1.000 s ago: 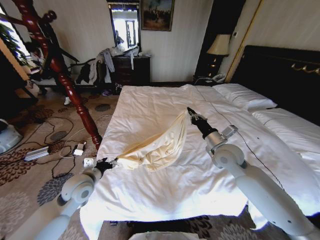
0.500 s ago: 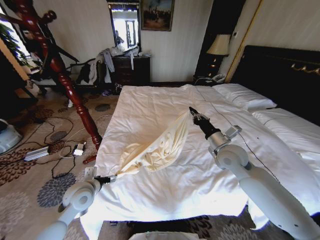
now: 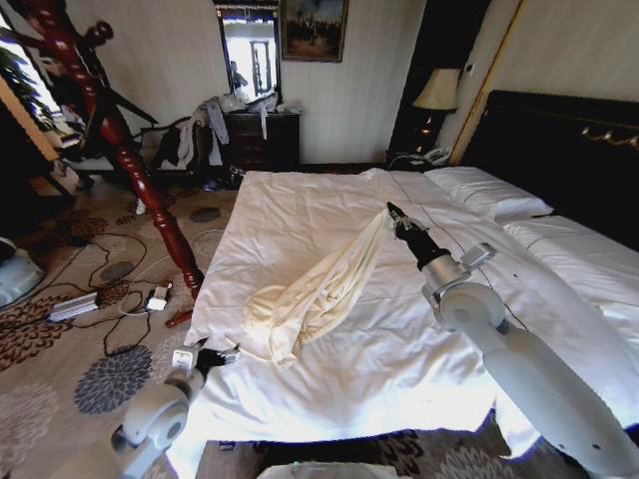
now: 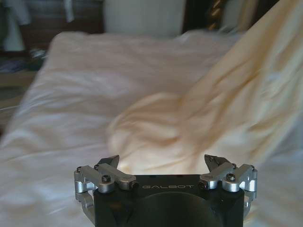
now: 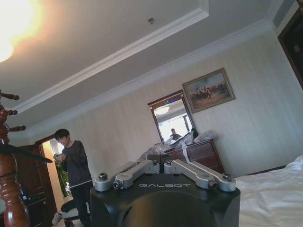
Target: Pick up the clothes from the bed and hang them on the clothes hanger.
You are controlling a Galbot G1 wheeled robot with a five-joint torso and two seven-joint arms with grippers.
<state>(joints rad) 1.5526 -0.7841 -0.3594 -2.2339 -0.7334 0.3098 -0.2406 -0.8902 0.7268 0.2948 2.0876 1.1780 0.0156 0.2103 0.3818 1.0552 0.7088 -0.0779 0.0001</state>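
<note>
Clothes (image 3: pixel 318 289) run on the bed (image 3: pixel 300 200) from 7 to 1 o'clock. Right gripper (image 3: pixel 391 212), fingers pressed together, pinches the 1 o'clock end. Left gripper (image 3: pixel 225 354) spread, empty, nearer the slack end.

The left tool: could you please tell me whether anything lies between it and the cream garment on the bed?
Nothing visible does. The left tool is open at the bed's near edge, with bare white duvet between it and the garment. The right tool is shut on the garment's far end.
</note>
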